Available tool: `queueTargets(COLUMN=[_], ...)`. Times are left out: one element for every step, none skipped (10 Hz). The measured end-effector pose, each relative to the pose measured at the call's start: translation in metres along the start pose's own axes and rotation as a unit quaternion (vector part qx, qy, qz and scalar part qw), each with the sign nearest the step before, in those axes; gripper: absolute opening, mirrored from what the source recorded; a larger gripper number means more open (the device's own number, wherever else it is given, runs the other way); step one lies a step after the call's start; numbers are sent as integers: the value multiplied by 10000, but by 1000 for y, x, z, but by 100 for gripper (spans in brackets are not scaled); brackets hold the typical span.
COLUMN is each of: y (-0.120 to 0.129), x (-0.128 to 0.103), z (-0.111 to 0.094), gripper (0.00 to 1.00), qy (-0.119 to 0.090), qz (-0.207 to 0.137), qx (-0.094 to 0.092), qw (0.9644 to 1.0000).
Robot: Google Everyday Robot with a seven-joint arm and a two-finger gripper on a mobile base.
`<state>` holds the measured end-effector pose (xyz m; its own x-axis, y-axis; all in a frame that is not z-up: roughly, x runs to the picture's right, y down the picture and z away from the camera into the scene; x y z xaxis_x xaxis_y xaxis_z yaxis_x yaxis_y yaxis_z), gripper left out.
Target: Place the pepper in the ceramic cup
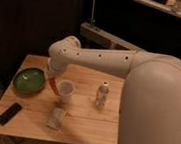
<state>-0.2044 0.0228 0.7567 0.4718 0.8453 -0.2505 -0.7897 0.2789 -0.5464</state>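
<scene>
**Red-orange pepper [54, 85] held beside the ceramic cup [66, 89], not yet in**

Gripper [52, 77] hung low over the wooden table [85, 118], at the end of the white arm [100, 60], mostly tucked under the bulky wrist. It pinched the pepper by its upper end. The pepper slanted down toward four o'clock, with its lower tip close against the cup's outer wall on the nine o'clock side. Could not tell whether tip and wall touched. Cup stood upright, mouth open to the top.

Outward from there:
- Green bowl [30, 79] at the cup's nine o'clock, near, just beyond the gripper.
- Bottle [101, 94], capped and upright, at the cup's three o'clock, apart.
- Pale packet [57, 117] lying flat at six o'clock, near.
- Black flat object [9, 113] at eight o'clock, well apart, by the table edge.

Judgement on the step: this was the carry-over, and the pepper sat too low and off to the side of the mouth.
- Lift first, until the tip cleared the rim.
- Then shift toward three o'clock until the tip hung over the middle of the mouth.
- Bring the pepper nearer to vertical, since the mouth looked narrow for a slanted entry.
- Lower the tip inside before letting go, so it could not glance off the rim.

Main risk: a sideways move without the lift would likely shove or tip the light cup.
</scene>
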Motion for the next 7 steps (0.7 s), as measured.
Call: queueTargets(y=[-1, -3, -6, -8, -10, -13, -16], x=[-4, -8, -11, -12, -13, -13, -14], z=[0, -1, -1, -2, -3, -4, -6], gripper=[3, 3, 3, 3, 3, 3, 3], qy=[-13, -30, -53, -68, -95, -134, -183], qz=[-8, -16, -9, -1, 15, 38, 44], qx=[2, 7, 20, 27, 33, 33, 28], qw=[10000, 10000, 10000, 10000, 9999, 9999, 9998])
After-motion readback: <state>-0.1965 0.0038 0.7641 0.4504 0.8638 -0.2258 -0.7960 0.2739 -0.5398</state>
